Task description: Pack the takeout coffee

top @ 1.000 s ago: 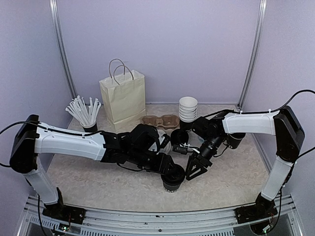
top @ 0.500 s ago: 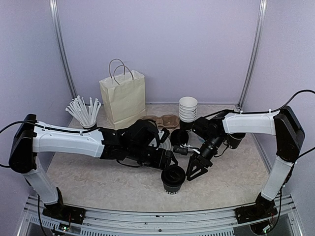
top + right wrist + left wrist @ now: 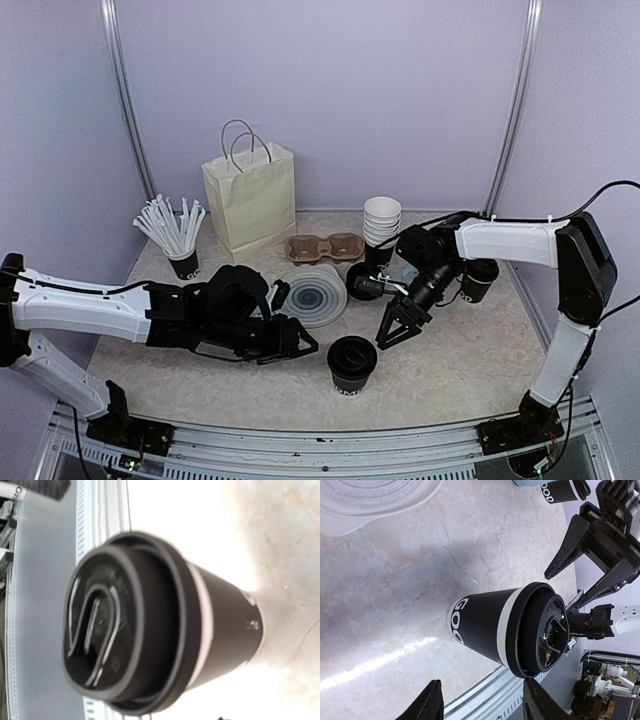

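Note:
The takeout coffee (image 3: 352, 362), a black paper cup with white lettering and a black lid, stands upright on the table near the front centre. It shows in the left wrist view (image 3: 505, 625) and fills the right wrist view (image 3: 150, 625). My left gripper (image 3: 296, 346) is open and empty, a short way left of the cup, with its fingertips (image 3: 427, 702) apart and clear of it. My right gripper (image 3: 393, 327) is open and empty, hovering just behind and right of the cup, not touching it. It also shows in the left wrist view (image 3: 592, 545).
A cream paper bag (image 3: 250, 200) stands at the back left, a cardboard cup carrier (image 3: 325, 246) beside it. A black cup of white sticks (image 3: 172, 235), a pale ringed plate (image 3: 313, 295), stacked white cups (image 3: 381, 221) and another black cup (image 3: 479, 280) stand around.
My left gripper has let go of the coffee cup and pulled back to the left, uncovering the plate. The cup stays standing. My right gripper has drawn back slightly.

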`<state>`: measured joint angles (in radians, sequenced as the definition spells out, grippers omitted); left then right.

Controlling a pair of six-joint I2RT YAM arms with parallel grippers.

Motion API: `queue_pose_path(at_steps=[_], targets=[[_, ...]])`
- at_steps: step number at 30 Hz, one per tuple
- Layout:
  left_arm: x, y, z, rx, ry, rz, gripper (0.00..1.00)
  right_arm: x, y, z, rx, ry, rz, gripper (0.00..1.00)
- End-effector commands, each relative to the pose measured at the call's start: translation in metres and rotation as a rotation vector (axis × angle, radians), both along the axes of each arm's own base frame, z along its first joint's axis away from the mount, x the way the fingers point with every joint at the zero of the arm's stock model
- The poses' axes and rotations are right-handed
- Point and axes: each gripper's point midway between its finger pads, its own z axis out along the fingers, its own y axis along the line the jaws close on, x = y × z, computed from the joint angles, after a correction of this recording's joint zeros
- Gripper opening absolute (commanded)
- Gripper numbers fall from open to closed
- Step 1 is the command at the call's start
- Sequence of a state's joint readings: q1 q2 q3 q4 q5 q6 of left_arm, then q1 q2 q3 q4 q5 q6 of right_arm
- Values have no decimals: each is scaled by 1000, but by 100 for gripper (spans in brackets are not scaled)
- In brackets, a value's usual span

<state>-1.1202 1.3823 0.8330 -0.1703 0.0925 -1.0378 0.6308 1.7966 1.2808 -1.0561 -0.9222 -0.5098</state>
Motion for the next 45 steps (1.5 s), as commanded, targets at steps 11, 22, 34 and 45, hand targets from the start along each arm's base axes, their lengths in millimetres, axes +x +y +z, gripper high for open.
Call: queue_pose_path(at_steps=[11,22,34,45], targets=[[-13,-36,9,-214,94,-40,41,8,9,-7,6,67,-25,42],[-8,-39,-10,-174,115,-48,34,7,11,-9,18,90,-22,40],[-5,-53,-28,-177,136,-102,25,5,12,-13,24,121,-21,38],[-9,-37,-78,-13,210,-94,21,-7,6,-42,-44,157,-15,35]])
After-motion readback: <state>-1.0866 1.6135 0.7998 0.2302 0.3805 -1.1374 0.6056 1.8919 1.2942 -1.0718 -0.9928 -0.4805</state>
